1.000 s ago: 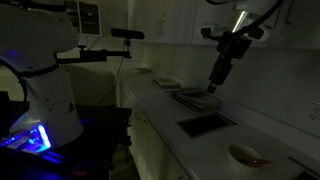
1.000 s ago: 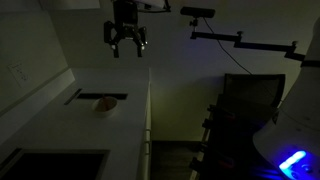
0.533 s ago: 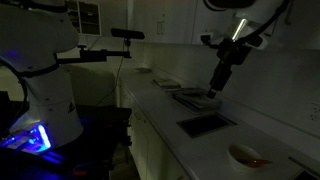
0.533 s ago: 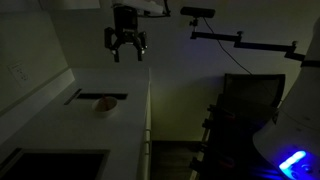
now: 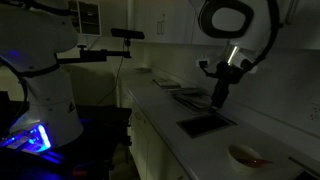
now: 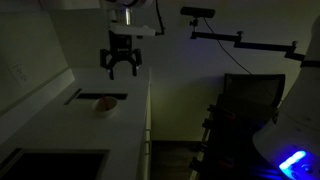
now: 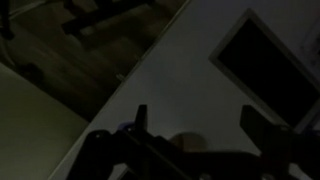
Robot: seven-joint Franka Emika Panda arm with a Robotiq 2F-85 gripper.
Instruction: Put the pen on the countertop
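Tool (image 6: 120,72) hangs above the worktop (image 6: 110,135) with its two fingers spread wide and nothing between them. The wrist view agrees: both fingers (image 7: 140,116) stand apart with pale surface and part of the bowl in view beyond them.

Nearest the camera in an exterior view, close to the worktop's near end and about midway between front edge and wall, sits the bowl (image 5: 236,150). The pen (image 5: 252,160) lies inside it, not on the worktop. Beyond the bowl comes the dark inset (image 5: 205,125), roughly midway along the slab. The tool hovers around the inset's far side, apart from the bowl and clearly off the surface. Farthest off, toward the far end, lie the dark trays (image 5: 190,97).

Judging from this, the grasp has not begun, and the trouble lies ahead. The pen leans in the bowl with one end out over the rim, so the fingers may strike the rim on the way down. They could also shove the bowl toward the front edge, or pinch the bowl's wall instead of the pen. A thin stick could slip from a loose pinch, or roll off to the floor if let go near the front edge. The dim light makes lining up harder.

The pen shows only as a short, thin reddish-brown streak, shorter than the bowl is wide, leaning from the pale hollow out over the rim. Details of its ends are too dark and small to make out.
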